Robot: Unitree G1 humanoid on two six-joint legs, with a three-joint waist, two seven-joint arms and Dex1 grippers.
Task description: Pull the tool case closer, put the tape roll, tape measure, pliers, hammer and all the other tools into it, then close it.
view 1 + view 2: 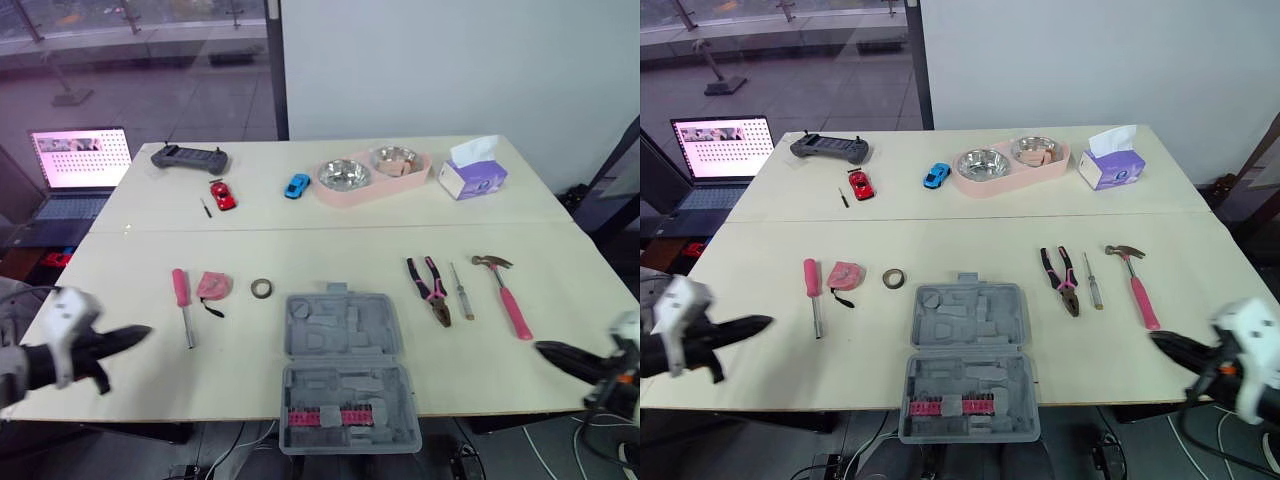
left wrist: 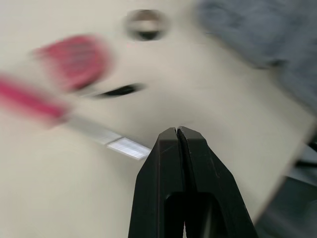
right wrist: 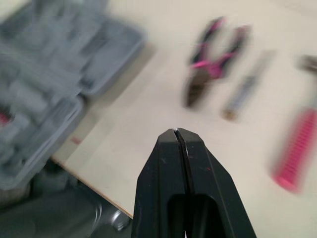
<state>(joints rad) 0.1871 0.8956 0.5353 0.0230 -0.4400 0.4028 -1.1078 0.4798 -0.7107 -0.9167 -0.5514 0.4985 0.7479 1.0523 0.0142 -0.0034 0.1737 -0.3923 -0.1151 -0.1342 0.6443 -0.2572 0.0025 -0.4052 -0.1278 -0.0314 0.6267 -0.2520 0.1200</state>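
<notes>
Pale tabletop (image 1: pixel 300 245) is seen beneath both arms, with the grey tool case (image 1: pixel 345 365) lying open at the near edge, its lid spread flat and a row of pink bits seated in the near half. To the left of the case are laid the tape roll (image 1: pixel 262 288), the pink tape measure (image 1: pixel 211 286) and a pink-handled screwdriver (image 1: pixel 182 300) – none touching it. To the right of the case are set the pliers (image 1: pixel 430 288), a slim screwdriver (image 1: pixel 461 293) and the hammer (image 1: pixel 508 295), side by side.

The left gripper (image 1: pixel 145 331) is held left of the case, beyond the pink-handled screwdriver, with its fingers pressed together – nothing is gripped. The right gripper (image 1: pixel 540 347) is held right of the case, on the near side of the hammer, likewise closed on nothing.
</notes>
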